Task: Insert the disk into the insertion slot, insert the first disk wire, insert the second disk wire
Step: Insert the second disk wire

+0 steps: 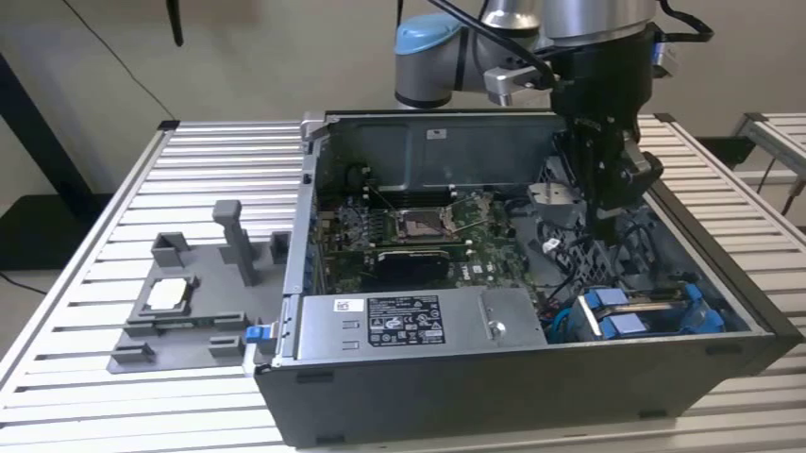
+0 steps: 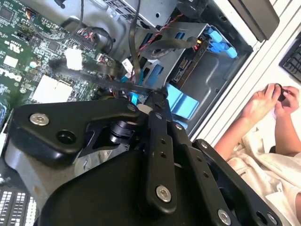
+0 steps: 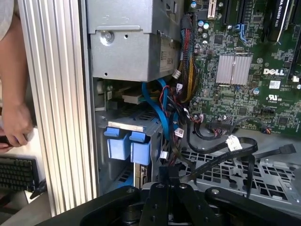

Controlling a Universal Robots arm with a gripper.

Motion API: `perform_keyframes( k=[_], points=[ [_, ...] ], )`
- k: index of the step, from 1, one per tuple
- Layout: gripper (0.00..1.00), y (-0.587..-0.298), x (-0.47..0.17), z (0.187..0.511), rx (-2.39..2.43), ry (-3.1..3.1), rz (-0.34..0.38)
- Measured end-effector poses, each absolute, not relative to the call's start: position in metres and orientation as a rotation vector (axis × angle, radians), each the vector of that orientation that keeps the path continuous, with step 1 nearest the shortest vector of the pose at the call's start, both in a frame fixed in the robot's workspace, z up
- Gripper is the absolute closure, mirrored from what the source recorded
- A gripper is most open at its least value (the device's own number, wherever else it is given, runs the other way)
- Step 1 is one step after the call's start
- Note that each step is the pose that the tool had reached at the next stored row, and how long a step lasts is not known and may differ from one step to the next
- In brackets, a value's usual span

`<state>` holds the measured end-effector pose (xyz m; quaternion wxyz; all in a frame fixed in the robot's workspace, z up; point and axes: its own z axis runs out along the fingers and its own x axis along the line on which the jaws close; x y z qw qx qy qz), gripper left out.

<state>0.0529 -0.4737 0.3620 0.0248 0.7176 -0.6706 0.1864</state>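
A slatted aluminium table point(image 1: 214, 151) is seen under an open dark computer case point(image 1: 504, 401), and a grey plastic fixture point(image 1: 189, 311) is laid at the case's nine o'clock in the exterior view. The gripper point(image 1: 606, 219) is lowered into the case at about two o'clock, over a tangle of cables beside the motherboard point(image 1: 416, 236). In the first wrist view a black wire point(image 3: 244, 146) is seen running towards its tip. The gripper is shut, but whether that wire is clamped cannot be told. The disk point(image 1: 636, 316) is found at about five o'clock, seated in the insertion slot point(image 2: 188, 35), its blue tabs showing. A person's hand point(image 3: 16, 125) is glimpsed beyond the table edge.
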Motion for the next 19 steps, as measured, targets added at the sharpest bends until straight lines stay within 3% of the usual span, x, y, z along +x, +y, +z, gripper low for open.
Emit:
perform_keyframes(
  k=[6,8,11,12,19],
  points=[
    [0.87,-0.4738,0.0529,0.3643,2.22,-2.073,0.576],
    [0.75,-0.4737,0.0529,0.3658,2.22,-2.073,0.576],
    [0.69,-0.4738,0.053,0.3658,2.22,-2.072,0.576],
    [0.63,-0.4737,0.053,0.3658,2.221,-2.071,0.577],
    [0.63,-0.4799,0.0535,0.3657,2.224,-2.077,0.57]
  ],
)
